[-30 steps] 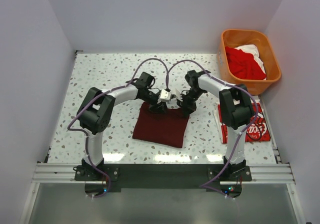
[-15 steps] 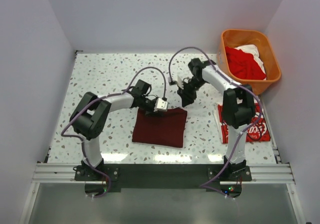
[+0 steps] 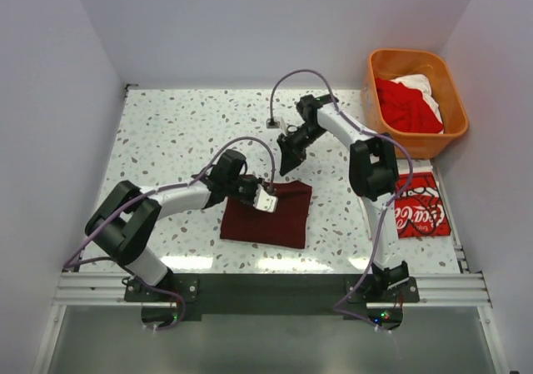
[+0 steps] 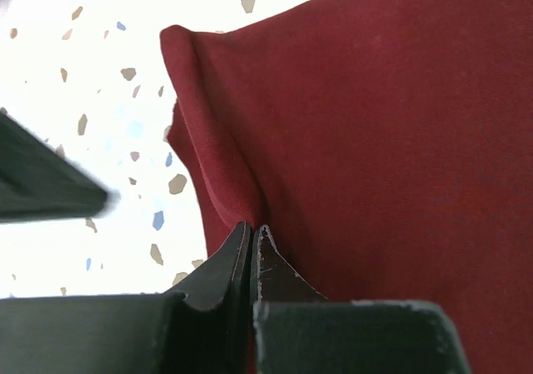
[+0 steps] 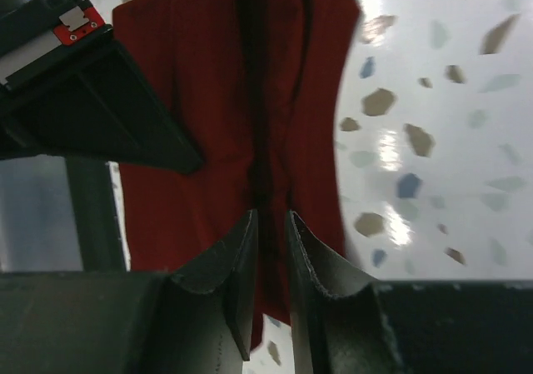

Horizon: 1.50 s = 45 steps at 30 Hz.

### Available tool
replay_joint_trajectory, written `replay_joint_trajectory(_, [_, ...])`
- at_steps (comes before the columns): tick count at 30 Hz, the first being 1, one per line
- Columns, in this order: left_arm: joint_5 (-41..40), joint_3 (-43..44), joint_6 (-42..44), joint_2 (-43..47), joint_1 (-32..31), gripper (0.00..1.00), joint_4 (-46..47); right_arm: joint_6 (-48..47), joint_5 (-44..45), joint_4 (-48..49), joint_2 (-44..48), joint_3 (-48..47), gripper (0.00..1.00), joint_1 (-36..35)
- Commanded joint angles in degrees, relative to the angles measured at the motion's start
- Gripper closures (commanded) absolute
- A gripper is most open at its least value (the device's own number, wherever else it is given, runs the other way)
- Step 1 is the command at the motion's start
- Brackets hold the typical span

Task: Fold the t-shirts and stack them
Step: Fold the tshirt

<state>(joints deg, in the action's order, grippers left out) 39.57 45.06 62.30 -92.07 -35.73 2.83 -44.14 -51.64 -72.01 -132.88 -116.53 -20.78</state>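
At the left of the table (image 3: pixel 175 132), our left arm reaches inward, and our left gripper (image 4: pixel 251 228) is clenched on a small ridge of the maroon shirt (image 3: pixel 271 220), at its far edge near the middle. From those jaws the cloth spreads toward the near edge and to the right, lying flat as a folded rectangle at the table's middle, its longer side running roughly left to right with a slight tilt. Just beyond the far edge, our right gripper (image 5: pixel 270 217) hangs above the table, its jaws parted by a slim gap and, as far as we can see, holding nothing; the shirt lies on its near side, apart from it. We judge the left arm the nearer one, already gripping, so any pull or fold starts from that spot. Well to the right lies the folded Coca-Cola shirt (image 3: pixel 419 216), nearer our right arm. Farther right and back, the basket (image 3: pixel 405 52) holds red and white shirts (image 3: pixel 405 106).
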Motion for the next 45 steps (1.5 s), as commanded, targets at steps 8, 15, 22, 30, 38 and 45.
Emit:
replay_joint_trajectory(8, [-2.74, -3.31, 3.79, 4.18, -1.45, 1.0, 8.85, 4.59, -7.34, -3.84, -8.79, -0.78, 0.78, -3.48])
replay_joint_trajectory(15, [-4.33, -4.8, 4.5, 4.8, -1.63, 1.0, 12.98, 2.31, -5.4, -5.6, -14.94, -0.63, 0.77, -3.75])
replay_joint_trajectory(22, [-7.05, -5.33, 3.88, 4.36, -1.63, 1.0, 19.75, -0.59, -4.53, -9.99, -19.17, -3.61, 0.77, -3.75])
replay_joint_trajectory(30, [-8.55, -4.37, 3.79, 2.43, -1.45, 1.0, 24.15, -1.3, -4.79, -11.31, -20.22, -4.32, 0.76, -3.75])
replay_joint_trajectory(38, [-8.46, -2.87, 4.14, -0.29, -1.36, 1.0, 27.75, -1.83, -5.49, -12.98, -21.37, -6.08, 0.76, -3.75])
replay_joint_trajectory(45, [-10.74, -3.83, 3.88, -2.67, -1.28, 1.0, 34.24, -3.76, -4.44, -14.74, -21.28, -6.34, 0.75, -3.31])
